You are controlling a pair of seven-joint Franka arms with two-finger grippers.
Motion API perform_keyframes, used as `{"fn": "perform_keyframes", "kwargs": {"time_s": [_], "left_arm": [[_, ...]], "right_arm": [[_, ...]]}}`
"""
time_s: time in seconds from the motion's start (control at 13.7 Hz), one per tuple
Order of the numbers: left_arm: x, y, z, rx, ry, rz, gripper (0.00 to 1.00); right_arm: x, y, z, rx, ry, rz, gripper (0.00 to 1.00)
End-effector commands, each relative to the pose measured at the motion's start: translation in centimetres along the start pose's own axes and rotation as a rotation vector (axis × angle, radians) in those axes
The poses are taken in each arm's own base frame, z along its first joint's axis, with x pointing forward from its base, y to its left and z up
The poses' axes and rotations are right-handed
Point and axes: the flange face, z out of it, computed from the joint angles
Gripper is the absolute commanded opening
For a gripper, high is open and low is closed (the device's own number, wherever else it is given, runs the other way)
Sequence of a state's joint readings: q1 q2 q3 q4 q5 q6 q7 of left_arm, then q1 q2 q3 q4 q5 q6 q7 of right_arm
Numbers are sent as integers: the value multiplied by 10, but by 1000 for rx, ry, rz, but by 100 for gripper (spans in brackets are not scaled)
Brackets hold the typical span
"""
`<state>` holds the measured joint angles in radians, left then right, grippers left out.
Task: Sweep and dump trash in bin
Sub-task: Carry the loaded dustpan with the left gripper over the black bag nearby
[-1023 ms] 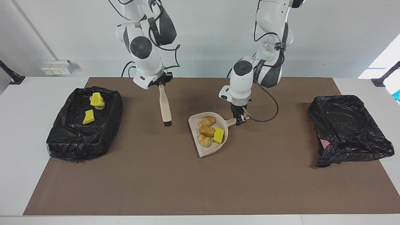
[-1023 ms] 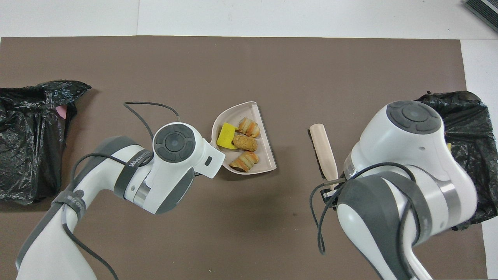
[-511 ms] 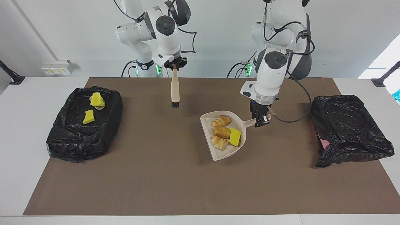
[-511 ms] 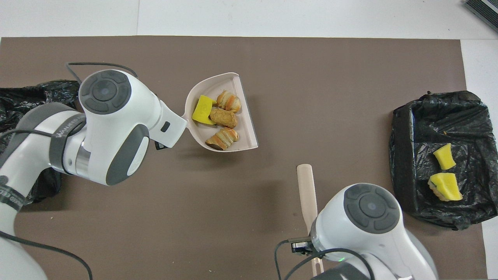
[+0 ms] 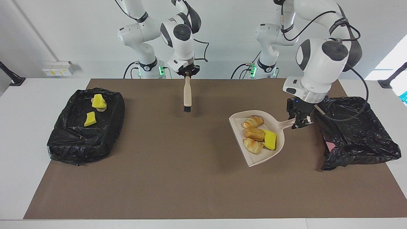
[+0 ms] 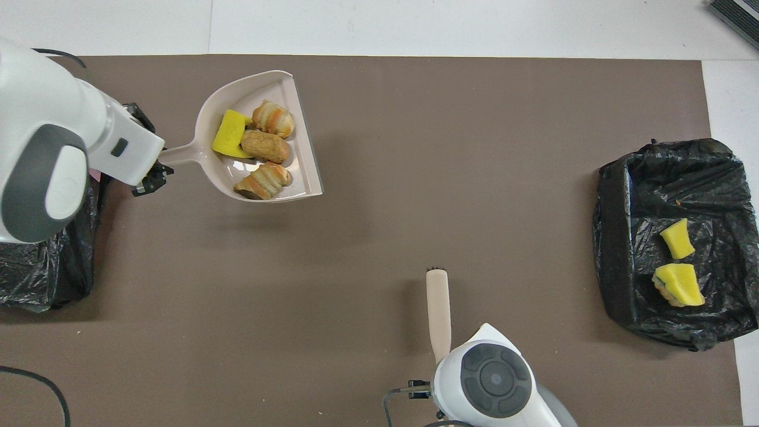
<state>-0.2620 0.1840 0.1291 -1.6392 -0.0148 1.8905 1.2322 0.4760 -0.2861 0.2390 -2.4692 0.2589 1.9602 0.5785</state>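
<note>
My left gripper (image 5: 299, 122) (image 6: 151, 178) is shut on the handle of the beige dustpan (image 5: 254, 159) (image 6: 237, 89). It holds the pan level above the mat, beside the black-lined bin (image 5: 359, 140) (image 6: 47, 261) at the left arm's end. In the pan lies trash: three tan-orange bread lumps (image 5: 254, 133) (image 6: 264, 145) and a yellow sponge piece (image 5: 270, 139) (image 6: 228, 133). My right gripper (image 5: 187, 73) is shut on the beige hand brush (image 5: 187, 93) (image 6: 437, 314), which hangs bristles down over the mat close to the robots.
A second black-lined bin (image 5: 73, 143) (image 6: 622, 237) stands at the right arm's end. It holds yellow sponge pieces (image 5: 90, 118) (image 6: 676, 237), one of them lying on a tan lump (image 5: 99, 101) (image 6: 682, 284). A brown mat (image 5: 178, 178) covers the table.
My left arm has lifted the loaded dustpan and carried it toward the bin at its end of the table. My right arm has lowered the brush and drawn it back toward the robots.
</note>
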Motion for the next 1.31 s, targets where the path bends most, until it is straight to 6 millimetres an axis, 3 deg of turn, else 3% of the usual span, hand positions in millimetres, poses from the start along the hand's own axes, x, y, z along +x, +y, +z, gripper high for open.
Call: {"fn": "perform_keyframes", "kwargs": {"time_s": [0.0,0.22,0.37,0.66,0.8,0.88,1.1,1.24], "left_arm": [[-53,-16,-9,-12,26,12,0],[-110,-24,-14,-31,79,-9,0],[-127,-26,-28,-23,89,7,0],[-206,-30,-29,-27,136,73,0],[-261,-28,-36,10,125,129,0],[-291,-26,-38,18,112,144,0],[-349,-20,-41,30,19,195,0],[-394,-18,-60,64,-29,119,0]], "right_arm": [[-8,-1,11,21,12,23,0],[-12,-3,34,27,44,8,0],[-12,-5,41,23,44,-20,0],[-3,-8,59,16,27,-24,0],[-2,-7,60,14,23,-48,0],[-2,-7,61,10,15,-62,6],[-1,-9,60,14,15,-55,6],[0,-12,61,81,-17,-17,6]]}}
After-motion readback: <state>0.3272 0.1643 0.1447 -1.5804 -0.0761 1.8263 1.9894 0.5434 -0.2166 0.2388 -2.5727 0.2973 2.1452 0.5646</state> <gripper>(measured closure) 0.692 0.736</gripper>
